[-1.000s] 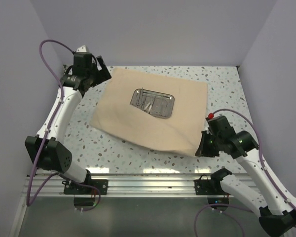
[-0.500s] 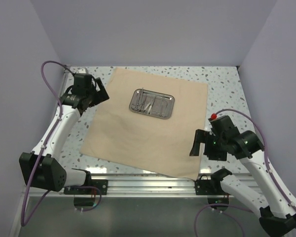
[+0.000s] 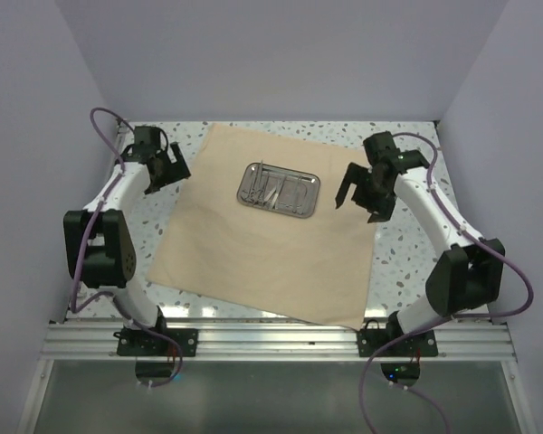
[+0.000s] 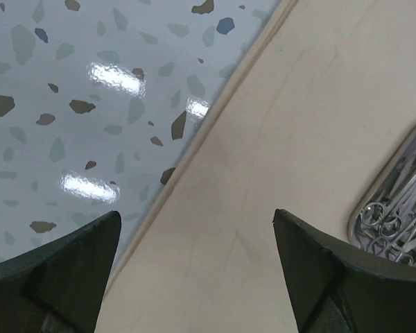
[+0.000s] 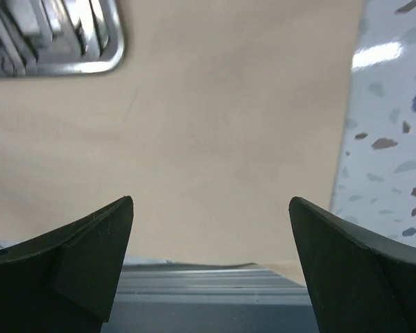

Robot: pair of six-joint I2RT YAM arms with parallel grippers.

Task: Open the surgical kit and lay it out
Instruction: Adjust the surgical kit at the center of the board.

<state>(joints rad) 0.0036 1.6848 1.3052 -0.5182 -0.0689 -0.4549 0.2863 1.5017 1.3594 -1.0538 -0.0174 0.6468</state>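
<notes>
The tan cloth wrap (image 3: 262, 249) lies spread flat on the speckled table. The shiny steel tray (image 3: 279, 189) sits on its far half, holding several thin silver instruments (image 3: 270, 187). My left gripper (image 3: 174, 165) hovers open over the cloth's far left edge, with nothing between its fingers. The left wrist view shows the cloth (image 4: 298, 139), the tray's corner (image 4: 395, 208) with ring handles, and the left gripper (image 4: 197, 277) open. My right gripper (image 3: 357, 199) stands open above the cloth's right side, just right of the tray. In the right wrist view the right gripper (image 5: 211, 270) is empty over the cloth (image 5: 194, 139), with the tray (image 5: 55, 41) at upper left.
An aluminium rail (image 3: 271, 330) runs along the table's near edge, and the cloth's near corner reaches it. Lilac walls close in the back and both sides. Purple cables loop off both arms. Bare speckled tabletop (image 3: 407, 244) shows right of the cloth.
My right gripper opened and let go of the cloth's near right corner, then swung forward beside the tray. The cloth now lies flat. The left gripper shifted slightly along the left edge.
</notes>
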